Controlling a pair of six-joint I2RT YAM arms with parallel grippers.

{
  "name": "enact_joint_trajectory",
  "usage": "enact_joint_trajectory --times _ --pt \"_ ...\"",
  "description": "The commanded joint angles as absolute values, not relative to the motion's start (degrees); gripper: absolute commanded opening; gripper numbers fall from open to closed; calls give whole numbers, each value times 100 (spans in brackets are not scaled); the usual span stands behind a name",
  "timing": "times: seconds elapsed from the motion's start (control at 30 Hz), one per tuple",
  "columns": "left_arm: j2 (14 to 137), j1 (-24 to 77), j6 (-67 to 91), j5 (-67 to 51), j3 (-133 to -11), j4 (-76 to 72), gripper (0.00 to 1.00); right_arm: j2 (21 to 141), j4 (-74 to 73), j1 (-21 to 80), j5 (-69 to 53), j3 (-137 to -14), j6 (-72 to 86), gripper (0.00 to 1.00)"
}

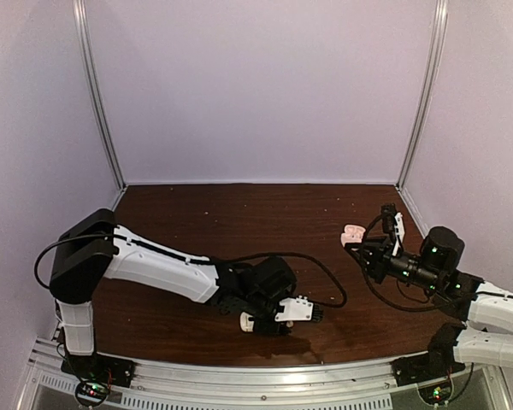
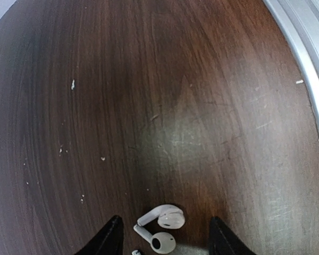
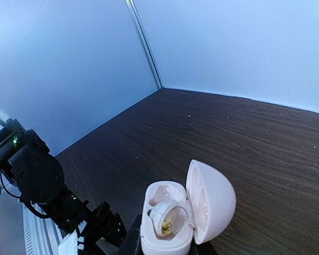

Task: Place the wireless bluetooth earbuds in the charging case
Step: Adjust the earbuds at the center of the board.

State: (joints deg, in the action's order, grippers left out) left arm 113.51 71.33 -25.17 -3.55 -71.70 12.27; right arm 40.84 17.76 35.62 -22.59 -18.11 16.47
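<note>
The two wireless bluetooth earbuds (image 2: 167,217) are seen lying side by side on the table (image 2: 149,106), at 6 o'clock by its near edge. They are flanked by the fingers of the left gripper (image 2: 164,228), which are spread wide and touch neither. The charging case (image 3: 167,218) is clamped in the right gripper (image 1: 356,243) at the table's 3 o'clock, with its lid swung open.

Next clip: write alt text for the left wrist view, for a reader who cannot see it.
Two small white earbuds lie close together on the dark wooden table, between the open jaws of the left gripper, whose dark tips show at the bottom edge without touching them. A silver rail crosses the upper right corner.
</note>
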Motion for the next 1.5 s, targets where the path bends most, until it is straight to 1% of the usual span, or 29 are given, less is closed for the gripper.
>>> enact_joint_trajectory --times 0.0,0.3,0.43,0.77,1.07,1.23,1.3,1.47 --pt "11602 7005 -2895 -255 -7439 1291 55 4043 1823 3516 -2264 -1854 1661 0" --pt "11636 6668 -2933 6 -7332 1358 54 4001 1757 3502 -2276 -1855 1626 0" --pt "11564 6540 -3058 144 -7250 1348 51 3999 1757 3507 -2276 -1854 1625 0" --pt "11588 6590 -3304 -406 -7485 1275 51 4008 1760 3496 -2278 -1854 1613 0" --pt "11629 6394 -2336 392 -7633 898 51 4043 1786 3497 -2294 -1885 1617 0" --pt "11294 6319 -1598 728 -7443 645 51 4004 1743 3497 -2286 -1907 1617 0" --pt "11079 6325 -1229 640 -7344 636 52 3976 1727 3498 -2280 -1907 1626 0" --pt "10500 6746 -992 -225 -6881 515 52 3912 1661 3497 -2264 -1916 1627 0"
